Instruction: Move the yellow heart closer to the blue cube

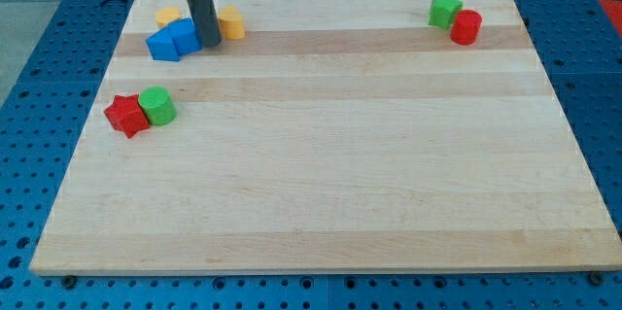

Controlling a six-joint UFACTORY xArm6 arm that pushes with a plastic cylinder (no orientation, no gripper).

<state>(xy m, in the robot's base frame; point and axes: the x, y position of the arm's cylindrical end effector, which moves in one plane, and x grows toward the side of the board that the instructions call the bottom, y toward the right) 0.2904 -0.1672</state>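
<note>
Camera view, upper left of the frame: my tip [209, 44] sits grasping nothing, a bare rod touching the right side of the blue blocks [175, 39]. Just right of the rod lies a yellow block [231, 23], its shape unclear; another yellow block [169, 17] peeks behind the blue. Lower left, red star [126, 116] touches green cylinder [156, 106]. Upper right, green block [445, 9] meets red cylinder [466, 26] on the board [340, 174].

Red star [125, 115] touching green cylinder [156, 106] at tabletop [340, 184] left edge. Green block [445, 9] touching red cylinder [466, 26], top right corner. Blue pegboard [49, 67] underneath.
</note>
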